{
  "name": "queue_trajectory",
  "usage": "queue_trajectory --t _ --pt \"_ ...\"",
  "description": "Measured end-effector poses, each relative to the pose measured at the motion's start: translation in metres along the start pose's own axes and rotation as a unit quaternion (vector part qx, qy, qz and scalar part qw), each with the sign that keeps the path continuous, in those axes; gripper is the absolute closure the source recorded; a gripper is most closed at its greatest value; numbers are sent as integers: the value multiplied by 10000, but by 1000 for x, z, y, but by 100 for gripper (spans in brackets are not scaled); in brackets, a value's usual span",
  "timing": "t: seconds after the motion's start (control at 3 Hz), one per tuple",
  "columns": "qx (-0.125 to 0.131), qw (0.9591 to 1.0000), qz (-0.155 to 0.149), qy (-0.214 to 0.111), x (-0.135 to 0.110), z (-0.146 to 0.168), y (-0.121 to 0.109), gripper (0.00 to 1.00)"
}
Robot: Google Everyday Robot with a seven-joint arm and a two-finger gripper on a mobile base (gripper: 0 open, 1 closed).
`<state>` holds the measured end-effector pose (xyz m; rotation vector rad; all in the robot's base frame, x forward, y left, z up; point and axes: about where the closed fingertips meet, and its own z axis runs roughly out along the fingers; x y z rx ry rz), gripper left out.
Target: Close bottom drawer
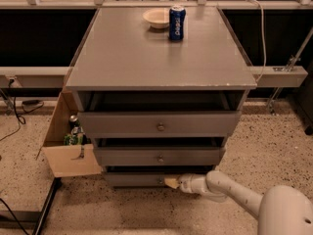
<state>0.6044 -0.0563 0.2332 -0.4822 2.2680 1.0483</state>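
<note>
Gripper (172, 182), jaws narrow and holding nothing, sits against the bottom drawer (134, 179) just ahead of them (front standing slightly out, dark gap above); closure judged incomplete.

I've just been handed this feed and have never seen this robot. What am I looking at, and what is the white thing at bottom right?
This is a single camera view looking down at the front of a grey cabinet. Where the camera is mounted is not recorded. The white tube is the robot's one arm. Its gripper is the pale tip low down, at the front of the bottom drawer, near the knob. I see nothing carried in it. A dark gap above that drawer shows it is not yet shut. On the cabinet top stand a blue can and a pale bowl. A cardboard box sits on the floor to the left.
</note>
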Motion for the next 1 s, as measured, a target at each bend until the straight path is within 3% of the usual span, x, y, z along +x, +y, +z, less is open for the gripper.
queue_trajectory --t 0.67,1.0 --pt "-404 9960 699 390 20 -81 -64 100" --pt "-622 9955 600 398 8 -93 -61 82"
